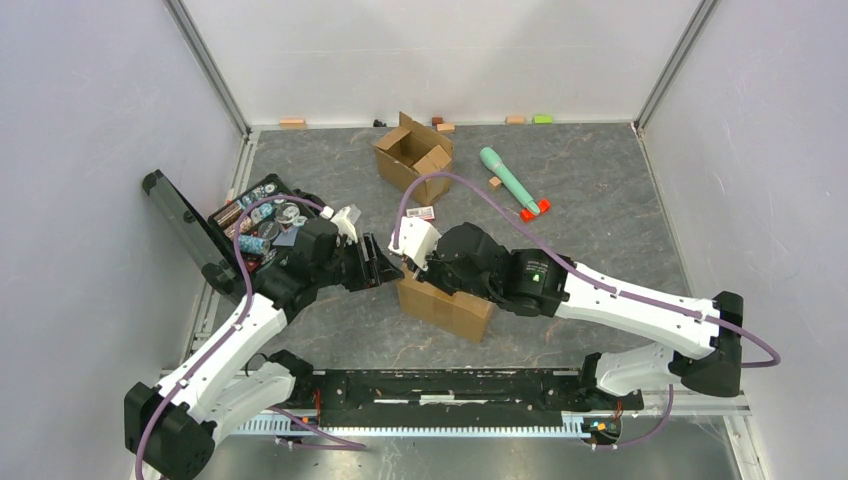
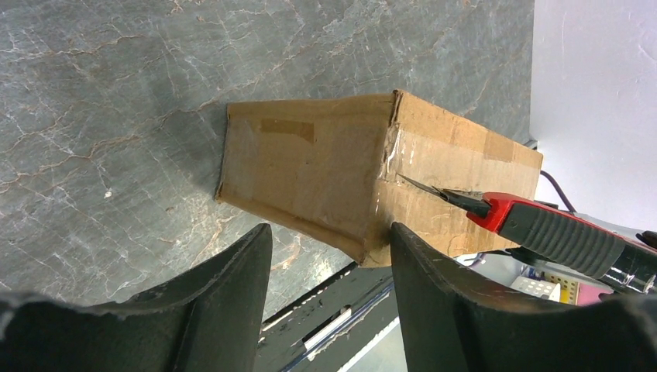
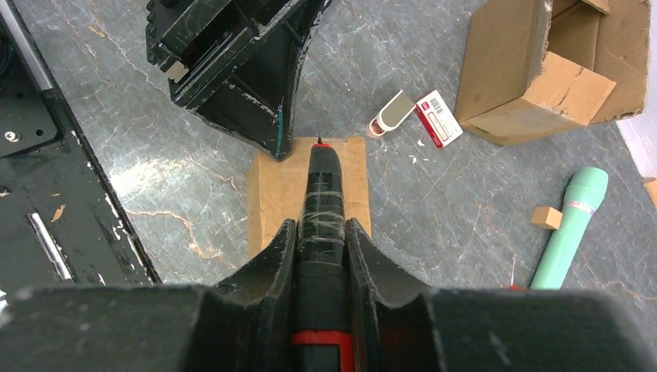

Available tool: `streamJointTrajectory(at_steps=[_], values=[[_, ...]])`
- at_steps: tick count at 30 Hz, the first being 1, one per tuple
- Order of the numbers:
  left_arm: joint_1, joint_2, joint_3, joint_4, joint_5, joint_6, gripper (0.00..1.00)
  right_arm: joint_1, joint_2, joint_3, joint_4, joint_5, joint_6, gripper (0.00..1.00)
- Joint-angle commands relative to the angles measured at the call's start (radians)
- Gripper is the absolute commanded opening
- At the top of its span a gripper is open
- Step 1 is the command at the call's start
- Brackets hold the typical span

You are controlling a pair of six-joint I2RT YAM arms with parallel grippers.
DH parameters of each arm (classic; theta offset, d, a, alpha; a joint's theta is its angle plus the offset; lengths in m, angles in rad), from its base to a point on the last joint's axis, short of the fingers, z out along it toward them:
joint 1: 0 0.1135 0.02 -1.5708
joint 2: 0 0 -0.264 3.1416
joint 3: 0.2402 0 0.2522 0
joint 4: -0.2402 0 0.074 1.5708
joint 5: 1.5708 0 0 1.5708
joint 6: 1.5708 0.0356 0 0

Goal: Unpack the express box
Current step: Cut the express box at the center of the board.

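Right claw clamped around a red-and-black utility knife; left claw spread wide, gripping nothing.
Sealed cardboard box just ahead of the left claw's fingertips and beneath the right claw, resting on the table; blade tip against its taped seam. Opened carton well beyond the right claw.
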Motion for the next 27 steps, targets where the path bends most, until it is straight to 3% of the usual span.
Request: streamJointTrajectory(at_steps=[1,27], values=[[-0.001,-0.009,-0.016,-0.024,-0.028,-0.01,0.63,0.004,-0.039,-0.005,0.049,-0.005,-0.006,0.0],[0.0,-0.008,-0.026,-0.01,-0.017,-0.017,0.62,0.004,-0.026,-0.008,0.038,-0.021,0.005,0.0]])
